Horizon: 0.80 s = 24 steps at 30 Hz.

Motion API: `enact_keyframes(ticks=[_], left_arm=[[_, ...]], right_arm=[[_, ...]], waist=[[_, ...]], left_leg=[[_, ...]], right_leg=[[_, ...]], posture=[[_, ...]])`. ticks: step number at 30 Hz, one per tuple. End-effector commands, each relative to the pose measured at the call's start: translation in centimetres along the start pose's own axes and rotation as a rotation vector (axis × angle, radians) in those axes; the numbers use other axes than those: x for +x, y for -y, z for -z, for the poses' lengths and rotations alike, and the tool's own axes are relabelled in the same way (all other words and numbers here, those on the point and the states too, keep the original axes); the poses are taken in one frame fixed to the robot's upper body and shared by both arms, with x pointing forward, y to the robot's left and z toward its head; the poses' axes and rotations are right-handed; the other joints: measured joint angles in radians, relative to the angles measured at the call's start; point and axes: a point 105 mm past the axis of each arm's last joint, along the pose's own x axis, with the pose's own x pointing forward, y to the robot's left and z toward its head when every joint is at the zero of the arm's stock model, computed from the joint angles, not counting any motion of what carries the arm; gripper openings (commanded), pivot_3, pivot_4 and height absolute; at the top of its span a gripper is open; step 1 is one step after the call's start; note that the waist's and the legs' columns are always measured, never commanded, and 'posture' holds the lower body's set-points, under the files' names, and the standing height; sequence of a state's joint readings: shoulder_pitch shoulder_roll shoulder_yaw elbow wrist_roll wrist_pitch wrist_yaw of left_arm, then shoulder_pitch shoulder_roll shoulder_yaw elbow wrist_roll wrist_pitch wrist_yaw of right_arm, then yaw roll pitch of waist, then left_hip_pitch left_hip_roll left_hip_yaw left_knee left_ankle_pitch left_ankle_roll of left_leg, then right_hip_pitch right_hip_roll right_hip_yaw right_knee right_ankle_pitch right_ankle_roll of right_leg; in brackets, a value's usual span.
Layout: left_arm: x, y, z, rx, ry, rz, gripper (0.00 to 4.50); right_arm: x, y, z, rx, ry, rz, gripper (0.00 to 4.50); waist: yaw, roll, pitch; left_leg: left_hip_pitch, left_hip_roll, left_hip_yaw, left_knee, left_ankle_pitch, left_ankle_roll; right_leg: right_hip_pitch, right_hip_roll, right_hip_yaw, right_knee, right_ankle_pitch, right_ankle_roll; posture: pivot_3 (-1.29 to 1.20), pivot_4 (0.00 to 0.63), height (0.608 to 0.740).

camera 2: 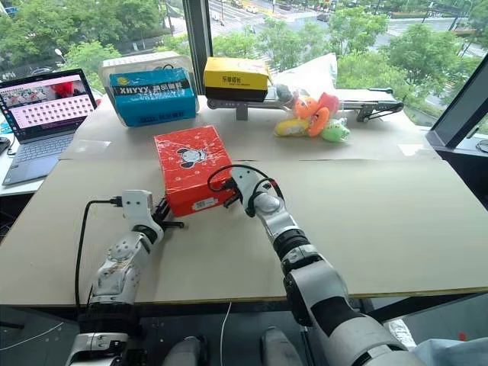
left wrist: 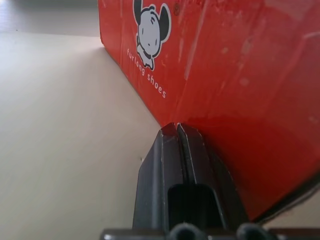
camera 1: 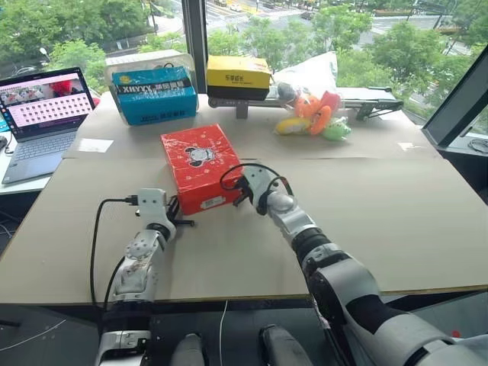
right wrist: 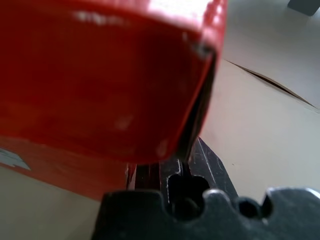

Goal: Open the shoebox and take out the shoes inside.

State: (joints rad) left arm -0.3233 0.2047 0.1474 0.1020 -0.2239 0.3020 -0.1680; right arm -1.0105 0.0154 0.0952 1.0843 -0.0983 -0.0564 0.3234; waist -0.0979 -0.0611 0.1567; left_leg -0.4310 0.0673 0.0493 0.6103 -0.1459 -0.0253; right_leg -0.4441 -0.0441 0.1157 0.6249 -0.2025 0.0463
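- Two grippers sit at the near end of the shoebox [camera 1: 197, 164], one at each near corner.
- The shoebox is red and lies on the table [camera 1: 396, 221], a bit left of the middle. Its lid is down, so the shoes inside cannot be seen.
- Its long side runs from near to far, and the far end leans a little to the left. The short end with the white label [camera 1: 212, 203] faces the robot.
- The left gripper [camera 1: 181, 221] is at the near left corner. Its two black fingers are pressed together with nothing between them. In the left wrist view their tips touch the red side wall low down.
- The right gripper [camera 1: 242, 197] is at the near right corner, right up against the box. Its fingers are closed too, and sit just under the lid's edge in the right wrist view.
- Both arms are about as near. I think the right one is better placed to lift the lid, since it is by the lid's rim.
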Motion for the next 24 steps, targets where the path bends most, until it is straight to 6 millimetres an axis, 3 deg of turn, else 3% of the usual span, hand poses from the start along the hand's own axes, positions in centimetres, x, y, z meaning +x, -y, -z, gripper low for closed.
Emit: enact_keyframes(ticks=[1, 6, 11, 16, 24], left_arm=[[0.2, 3.9, -1.8, 0.007, 0.058, 0.137, 0.04], [-0.2, 4.7, -1.5, 0.006, 0.034, 0.183, 0.04], [-1.6, 6.2, -1.1, 0.026, 0.008, 0.296, 0.04], [-4.2, 7.7, -0.2, 0.077, -0.037, 0.454, 0.04], [-6.2, 7.4, -0.4, 0.16, -0.08, 0.554, 0.04]], right_arm=[[0.5, -2.6, -3.0, -0.038, 0.108, -0.082, 0.0], [-0.3, -2.6, -3.5, -0.053, 0.135, -0.096, 0.0], [-2.8, -2.2, -3.2, -0.042, 0.139, -0.095, 0.0], [-7.1, -2.5, -1.8, -0.016, 0.09, -0.065, 0.0], [-14.2, -3.9, 1.5, 0.053, -0.087, 0.019, 0.0]], waist=[[0.0, 0.0, 0.0], [0.0, 0.0, 0.0], [0.004, 0.0, 0.0], [0.008, 0.0, 0.0], [0.024, 0.0, 0.0]], left_leg=[[0.0, 0.0, 0.0, 0.0, 0.0, 0.0], [0.0, 0.0, -0.001, 0.0, 0.0, 0.0], [-0.001, 0.0, -0.002, 0.0, 0.0, 0.0], [-0.002, 0.0, -0.003, -0.001, 0.0, -0.001], [-0.001, 0.001, -0.004, 0.0, -0.004, -0.007]], right_leg=[[0.0, 0.0, 0.0, 0.0, 0.0, 0.0], [0.0, 0.0, -0.001, 0.0, 0.0, 0.0], [0.0, 0.0, -0.002, 0.0, -0.001, -0.001], [-0.002, 0.0, -0.003, 0.001, -0.003, -0.003], [-0.004, 0.0, -0.004, 0.005, -0.012, -0.006]], posture=[[0.0, 0.15, 0.739], [0.0, 0.15, 0.739], [0.0, 0.15, 0.739], [0.0, 0.15, 0.739], [0.0, 0.15, 0.739]])
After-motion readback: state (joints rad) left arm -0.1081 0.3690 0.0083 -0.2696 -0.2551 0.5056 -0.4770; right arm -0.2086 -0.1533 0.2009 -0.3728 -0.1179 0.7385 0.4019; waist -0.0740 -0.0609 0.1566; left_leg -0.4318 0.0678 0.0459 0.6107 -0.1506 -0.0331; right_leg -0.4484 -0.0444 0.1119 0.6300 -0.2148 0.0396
